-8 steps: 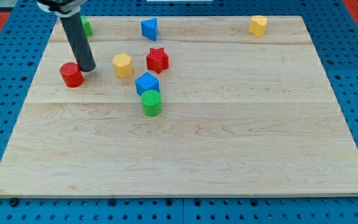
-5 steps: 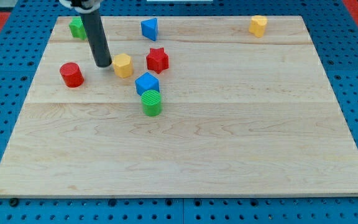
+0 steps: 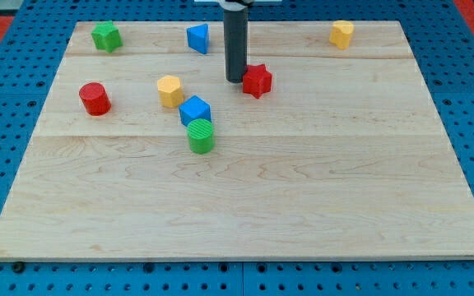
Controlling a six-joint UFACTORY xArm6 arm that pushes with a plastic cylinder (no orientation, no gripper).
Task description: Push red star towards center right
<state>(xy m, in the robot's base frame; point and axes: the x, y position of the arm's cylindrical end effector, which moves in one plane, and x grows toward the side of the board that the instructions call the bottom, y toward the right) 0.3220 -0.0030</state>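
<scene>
The red star (image 3: 257, 80) lies on the wooden board (image 3: 303, 181), a little above and right of the board's middle. My tip (image 3: 235, 80) stands on the board right at the star's left side, touching it or nearly so. The dark rod rises straight from there to the view's top. A yellow block (image 3: 170, 90) lies to the tip's left, apart from it.
A blue cube (image 3: 194, 110) and a green cylinder (image 3: 201, 136) sit close together below the yellow block. A red cylinder (image 3: 95, 99) is at the left. A green block (image 3: 105, 36), a blue block (image 3: 197, 38) and a second yellow block (image 3: 341, 33) lie along the top edge.
My tip has swept right, from beside the red cylinder past the yellow block to the star. The red star has slid right about 60 pixels. The yellow block has shifted slightly right and down.
</scene>
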